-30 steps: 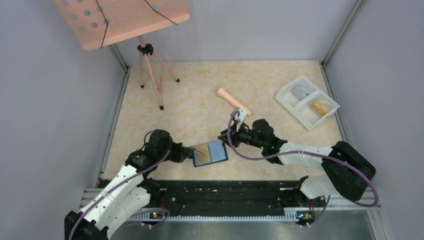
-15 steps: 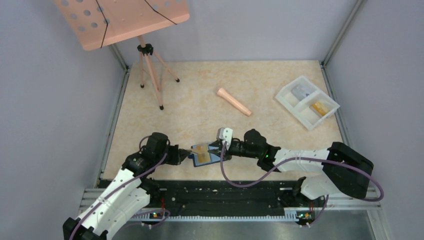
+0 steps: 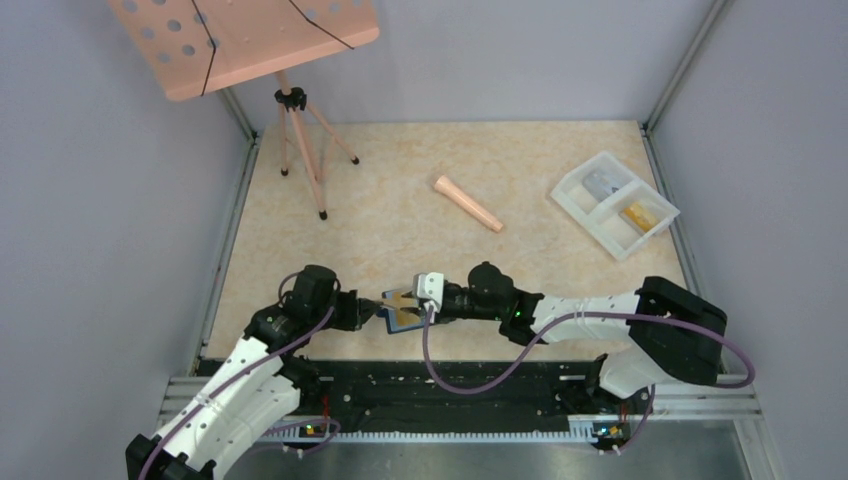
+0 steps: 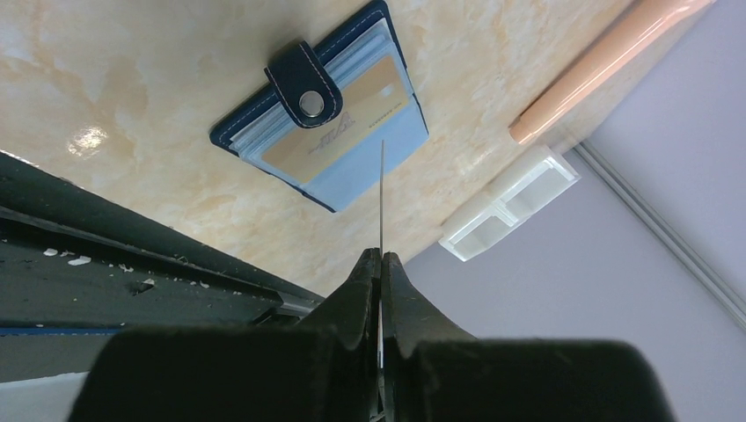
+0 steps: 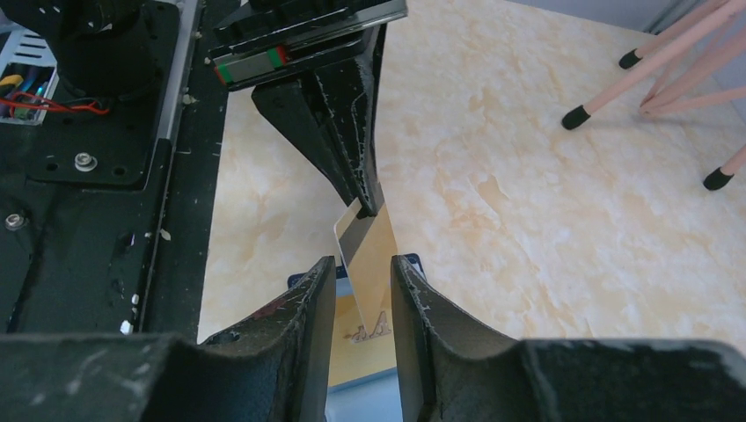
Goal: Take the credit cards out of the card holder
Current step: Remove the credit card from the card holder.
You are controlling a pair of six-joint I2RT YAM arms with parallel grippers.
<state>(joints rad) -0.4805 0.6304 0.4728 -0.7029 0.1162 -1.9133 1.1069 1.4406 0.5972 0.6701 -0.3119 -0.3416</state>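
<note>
Two grippers meet low over the table, near its front edge; the left gripper is pressed together on one edge of a tan-gold card, holding it clear of the table, likely so it can be passed across; the right gripper has its jaws spread to either side of that card, though contact is unclear; the card holder lies open just below, a second card tucked in its pocket; the white tray sits well apart, probably the drop-off.
</note>
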